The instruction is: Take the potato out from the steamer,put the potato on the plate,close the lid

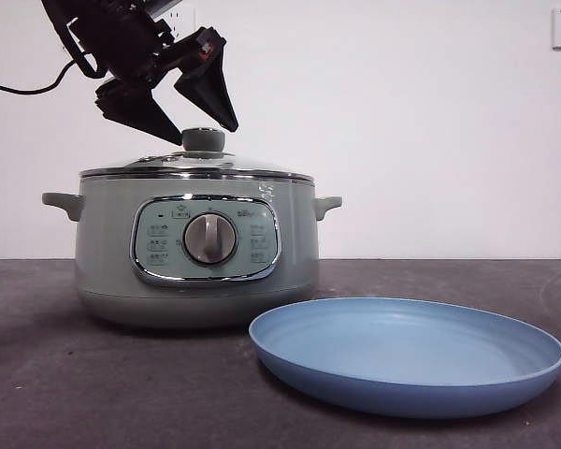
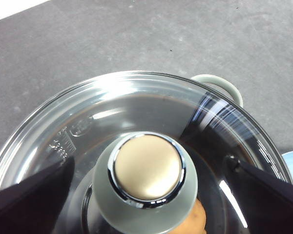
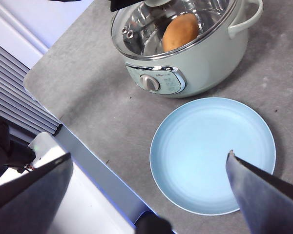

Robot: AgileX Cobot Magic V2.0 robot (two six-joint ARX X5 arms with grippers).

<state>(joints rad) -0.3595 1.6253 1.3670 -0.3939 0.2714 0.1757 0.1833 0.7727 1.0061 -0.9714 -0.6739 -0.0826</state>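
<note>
on the dark grey table (image 1: 93, 393): the green steamer (image 1: 107, 253), round, with 2 side handles and a silver dial (image 1: 209, 238) on its front panel. lid (image 1: 252, 169) shut on top of the pot, glass with a shiny rim, green knob (image 1: 204, 139) in the middle with a silver cap.

left gripper (image 1: 204, 120) up above the lid, just over the knob. both black jaws spread wide, 1 on each side of the knob, not touching it. nothing pinched. from the left wrist view, knob (image 2: 147, 180) right between the 2 jaws, glass lid (image 2: 112, 105) all around it.

potato (image 3: 180, 31) inside the steamer (image 3: 210, 58), under the glass lid (image 3: 146, 24). orange-brown and smooth, lying near the side wall of the pot. only a small bit of potato (image 2: 195, 222) peeking out past the knob in the left wrist view.

light-blue plate (image 1: 421, 360) flat on the table, just beside the pot, in front of it and off to 1 side. not touching the pot, as far as can be seen. bare inside.

right gripper (image 3: 151, 175) high over the table, looking down on the plate (image 3: 205, 146) and the pot. jaws spread wide too, holding nothing. well apart from the steamer.

white wall (image 1: 430, 122) behind it all.
</note>
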